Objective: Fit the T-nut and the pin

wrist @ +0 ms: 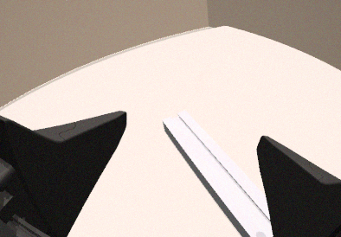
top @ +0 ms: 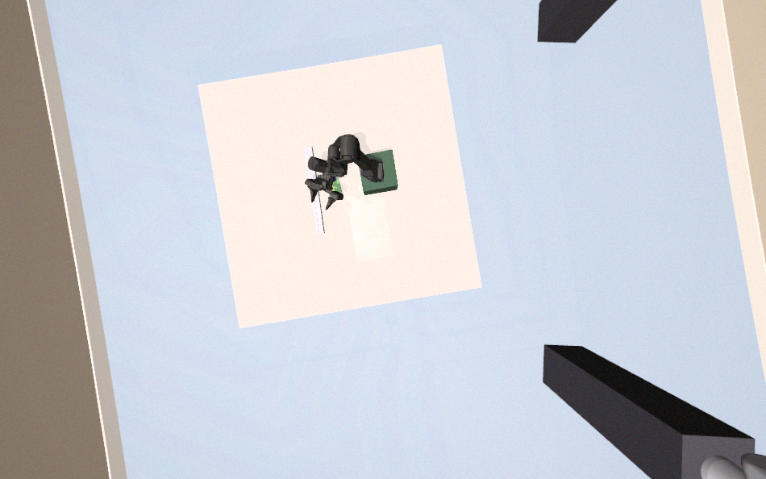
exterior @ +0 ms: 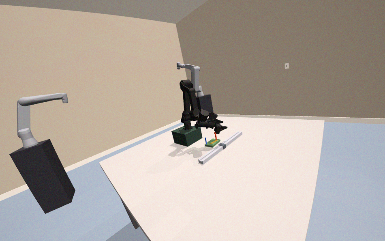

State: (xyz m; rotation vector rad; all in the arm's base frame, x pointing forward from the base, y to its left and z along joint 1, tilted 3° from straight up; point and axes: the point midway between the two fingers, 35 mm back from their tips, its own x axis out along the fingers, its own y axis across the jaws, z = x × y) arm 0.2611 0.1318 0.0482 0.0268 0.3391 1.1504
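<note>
Rail (top: 321,222) (exterior: 230,139) (wrist: 203,163) nearest, dark bracket (exterior: 222,145) across it, no handle standing in its slot. Just behind, green tray (top: 337,189) (exterior: 208,145): orange handle (exterior: 215,136) upright there, blue pin (exterior: 205,140) upright too. Nut itself too small to make out. Looks like nothing done yet; pickup, tipping in, sliding, pinning all left. Gripper (top: 321,205) (exterior: 225,124) (wrist: 195,131) above, fingers spread wide, holding nothing, touching nothing visible. Arm's dark green base (top: 389,169) (exterior: 179,139) farther back.
</note>
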